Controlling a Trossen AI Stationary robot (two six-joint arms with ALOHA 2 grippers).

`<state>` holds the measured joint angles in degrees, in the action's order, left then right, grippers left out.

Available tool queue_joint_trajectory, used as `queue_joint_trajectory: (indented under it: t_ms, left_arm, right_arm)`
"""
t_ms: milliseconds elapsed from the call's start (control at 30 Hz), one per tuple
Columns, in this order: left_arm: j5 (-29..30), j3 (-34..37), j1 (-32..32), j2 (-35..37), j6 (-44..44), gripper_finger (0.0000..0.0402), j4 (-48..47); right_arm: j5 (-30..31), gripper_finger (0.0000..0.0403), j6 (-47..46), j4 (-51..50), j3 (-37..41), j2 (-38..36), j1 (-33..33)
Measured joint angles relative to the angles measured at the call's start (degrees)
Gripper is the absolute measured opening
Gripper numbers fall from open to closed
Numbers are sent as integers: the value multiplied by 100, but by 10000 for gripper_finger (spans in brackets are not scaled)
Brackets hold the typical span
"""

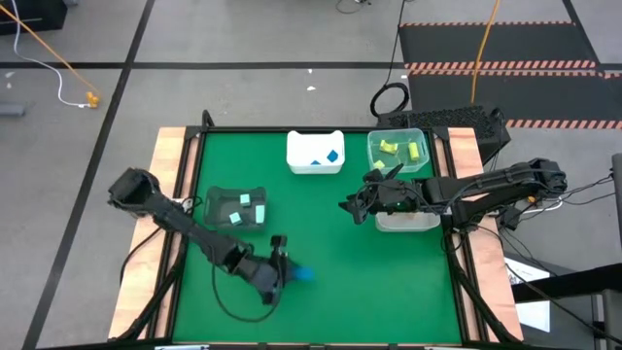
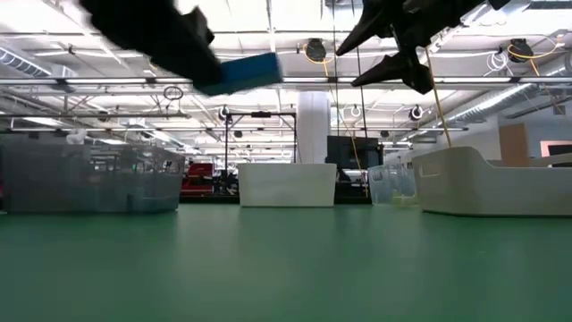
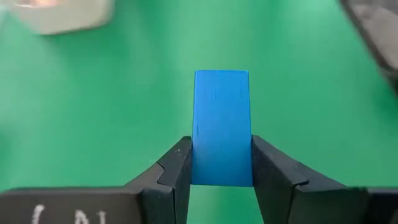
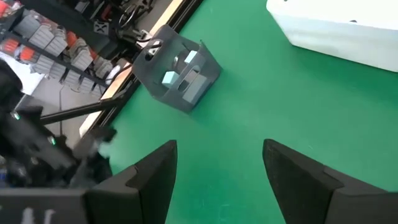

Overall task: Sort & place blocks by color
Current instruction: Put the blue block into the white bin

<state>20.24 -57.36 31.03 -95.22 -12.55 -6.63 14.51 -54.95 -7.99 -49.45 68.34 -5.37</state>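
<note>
**Left gripper holds a blue bar, clear of the table**

The left gripper point(image 1: 282, 267) sits at about seven o'clock on the green table point(image 1: 330, 292), its two fingers clamped on the sides of a blue block point(image 3: 221, 127). The left wrist view shows the bar standing out well past the fingertips, and the low view shows it lifted above the mat. The right gripper point(image 1: 352, 206) hangs at about three o'clock, jaws spread and empty, just beside the low white bin point(image 1: 408, 223).

The receivers: the white bin point(image 1: 315, 153) at twelve o'clock already holds blue pieces; the dark bin point(image 1: 236, 208) at about nine o'clock holds mint green blocks; the clear bin point(image 1: 399, 151) at about one o'clock holds yellow ones.

To do this step well, I judge the bar should travel to the white bin at twelve o'clock, where its colour matches. The grip is near one end only, so the bar could pivot; a level, steady carry would suit. Keep it high enough to clear the bin's wall, centre it over the opening, then release low so it does not bounce out.

No brand or label can be read; pale marks on the left gripper's body are cut off and illegible.
</note>
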Motion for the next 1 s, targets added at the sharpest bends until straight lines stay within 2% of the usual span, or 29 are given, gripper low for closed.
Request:
queue_joint_trajectory:
  t_ms: [300, 433, 633, 833, 1000]
  left_arm:
    - [661, -5, -1192, 599, 416, 128, 164]
    - [825, -5, -1567, 632, 739, 128, 706]
    - [1136, -3, -1977, 628, 1141, 128, 1401]
    - [1246, -3, -2240, 630, 1528, 128, 1749]
    - [1267, -3, -2345, 630, 1538, 128, 1773]
  right_arm:
    - [-3, 227, 1, 121, 0, 0, 2]
    - [-8, 233, 10, 257, 1, 0, 57]
    - [-295, 243, 9, 802, 0, 24, 318]
    - [-896, 243, -43, 1784, 0, 327, 536]
    - [-858, 234, -145, 2424, 2, 682, 546]
